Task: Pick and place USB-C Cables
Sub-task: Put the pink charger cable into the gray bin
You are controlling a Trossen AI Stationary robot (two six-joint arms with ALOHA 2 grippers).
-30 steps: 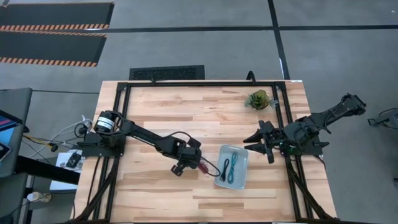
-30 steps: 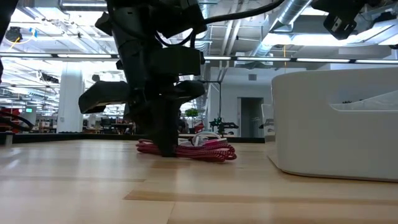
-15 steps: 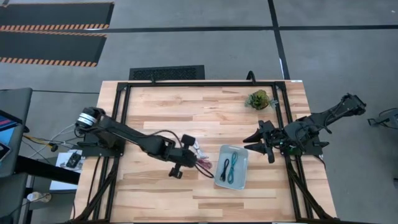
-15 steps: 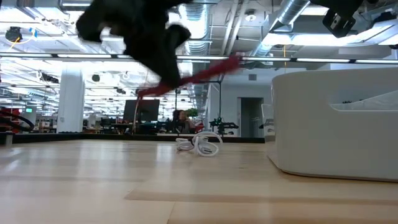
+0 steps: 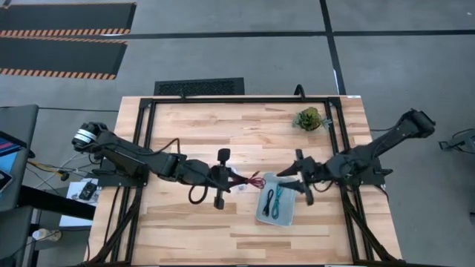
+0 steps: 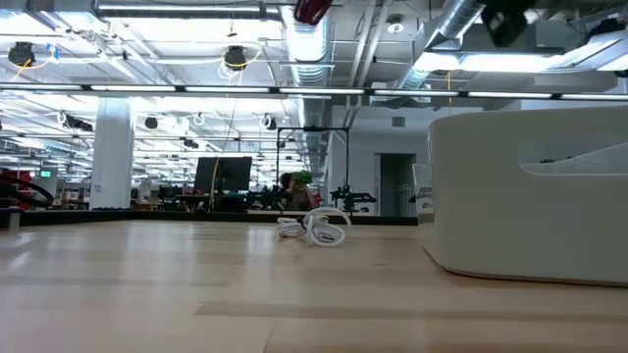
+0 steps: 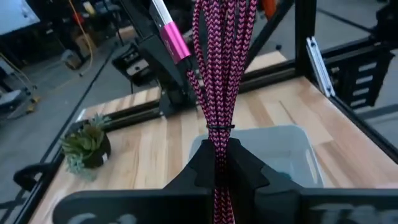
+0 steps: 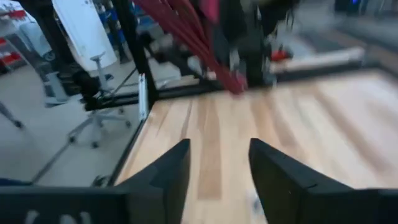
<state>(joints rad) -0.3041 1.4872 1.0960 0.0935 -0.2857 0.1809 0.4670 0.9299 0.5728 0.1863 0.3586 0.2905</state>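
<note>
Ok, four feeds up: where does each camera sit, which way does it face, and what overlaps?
High: overhead, straight down; both arms, left gripper holding the dark red cable beside the tray.
Low: table height, looking across; white cable, tray wall; barely any arm.
Left wrist: past its own fingers clamped on the red cable, toward tray and plant.
Right wrist: past its open gripper, toward the left arm.
Shared: red cable in both wrist views.

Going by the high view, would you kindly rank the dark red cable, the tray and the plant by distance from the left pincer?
1. Dark red cable, held in the left pincer.
2. Tray, just beyond, toward the right arm.
3. Plant, by the table's far edge.
</note>
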